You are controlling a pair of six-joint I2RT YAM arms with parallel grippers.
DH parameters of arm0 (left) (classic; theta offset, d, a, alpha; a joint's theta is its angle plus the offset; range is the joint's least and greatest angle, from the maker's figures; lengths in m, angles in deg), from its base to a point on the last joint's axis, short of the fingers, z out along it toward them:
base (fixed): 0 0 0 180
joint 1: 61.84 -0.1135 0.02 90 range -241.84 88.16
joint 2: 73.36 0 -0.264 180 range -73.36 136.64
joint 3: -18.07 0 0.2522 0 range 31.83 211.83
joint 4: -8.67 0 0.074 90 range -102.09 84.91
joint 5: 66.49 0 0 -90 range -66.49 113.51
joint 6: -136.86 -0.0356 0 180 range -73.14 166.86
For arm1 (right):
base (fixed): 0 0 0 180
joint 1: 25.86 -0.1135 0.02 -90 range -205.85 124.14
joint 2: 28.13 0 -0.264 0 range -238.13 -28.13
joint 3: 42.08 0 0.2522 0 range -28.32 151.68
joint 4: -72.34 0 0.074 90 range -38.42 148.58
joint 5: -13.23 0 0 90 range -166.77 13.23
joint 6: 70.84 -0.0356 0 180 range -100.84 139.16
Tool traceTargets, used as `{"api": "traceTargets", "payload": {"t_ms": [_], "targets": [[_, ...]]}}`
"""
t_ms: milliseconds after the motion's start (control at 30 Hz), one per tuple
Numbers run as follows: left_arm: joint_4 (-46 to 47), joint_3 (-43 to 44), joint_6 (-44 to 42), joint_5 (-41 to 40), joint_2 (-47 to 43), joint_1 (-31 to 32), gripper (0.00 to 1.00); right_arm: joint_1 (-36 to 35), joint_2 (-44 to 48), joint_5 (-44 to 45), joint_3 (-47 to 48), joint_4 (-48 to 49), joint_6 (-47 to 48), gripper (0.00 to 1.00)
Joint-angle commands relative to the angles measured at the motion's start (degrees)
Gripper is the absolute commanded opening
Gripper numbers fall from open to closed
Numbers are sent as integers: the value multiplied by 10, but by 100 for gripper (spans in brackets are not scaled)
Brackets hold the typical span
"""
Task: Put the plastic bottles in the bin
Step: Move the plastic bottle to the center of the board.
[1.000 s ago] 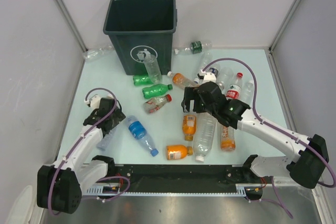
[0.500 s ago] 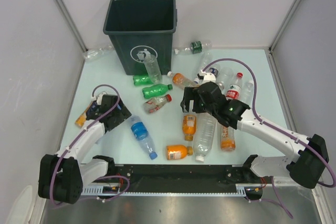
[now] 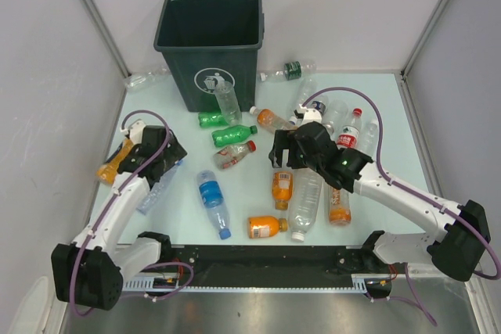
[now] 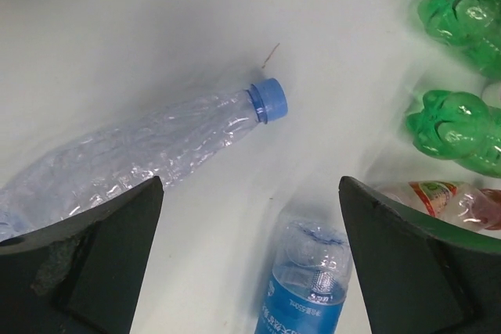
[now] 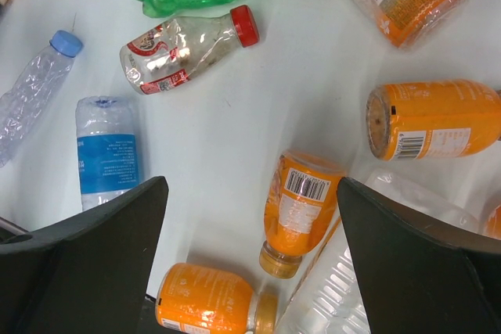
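Pale tabletop (image 4: 156,21) holds a crumpled clear bottle (image 4: 141,154) beneath the wide-apart, empty left claw (image 4: 249,187).

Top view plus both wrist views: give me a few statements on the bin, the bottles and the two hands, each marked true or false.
1. The bin stands upright at the far side of the table. True.
2. The left hand is shut on the crumpled clear bottle. False: it is open, and that bottle lies on the table below, not gripped.
3. A green bottle lies on the table near the bin. True.
4. The right hand holds an orange-filled bottle. False: it is open and empty, above bottles lying on the table.
5. The blue-labelled bottle is inside the bin. False: it lies on the table.
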Motion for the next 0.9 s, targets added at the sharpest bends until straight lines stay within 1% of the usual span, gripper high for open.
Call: {"api": "traceTargets", "payload": {"t_ms": [0,133,233,400,600,700,867], "targets": [[-2,27,-15,-22,27,-24,100,2,18,2,0,5,0,95],[10,17,-22,-15,76,-64,100,2,19,4,1,3,-1,95],[22,4,-23,-2,97,-81,100,2,20,1,1,2,0,95],[38,-9,-30,21,115,-82,100,4,19,0,0,2,3,95],[80,-61,-52,90,94,-82,100,4,13,-3,0,3,-3,95],[88,-78,-54,100,96,-82,100,2,13,-7,-4,5,-5,95],[89,-78,-58,112,113,-76,100,3,19,-10,-10,10,-8,94]]}}
